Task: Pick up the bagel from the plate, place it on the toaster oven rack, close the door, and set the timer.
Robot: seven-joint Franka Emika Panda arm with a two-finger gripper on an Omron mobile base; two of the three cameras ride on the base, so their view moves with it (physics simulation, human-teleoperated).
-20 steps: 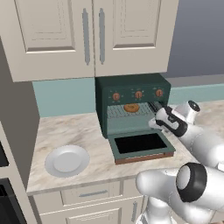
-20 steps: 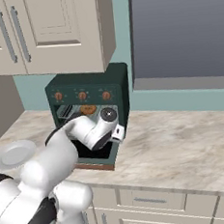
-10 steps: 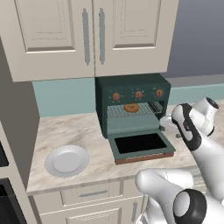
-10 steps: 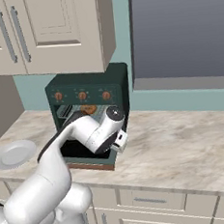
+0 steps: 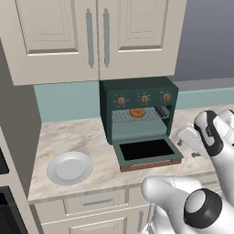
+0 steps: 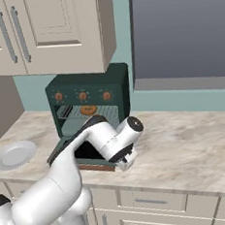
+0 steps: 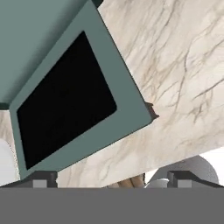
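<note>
Since a second ago the arm has pulled back from the toaster oven rack (image 5: 137, 116), leaving the bagel (image 5: 137, 112) there, and the open, empty gripper (image 7: 111, 177) now hangs beside the lowered door (image 5: 147, 152), so a careless upward push could slip off the door's edge

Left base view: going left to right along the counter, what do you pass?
Plate → open door of the toaster oven, with the bagel on the rack behind it → the robot's hand.
</note>
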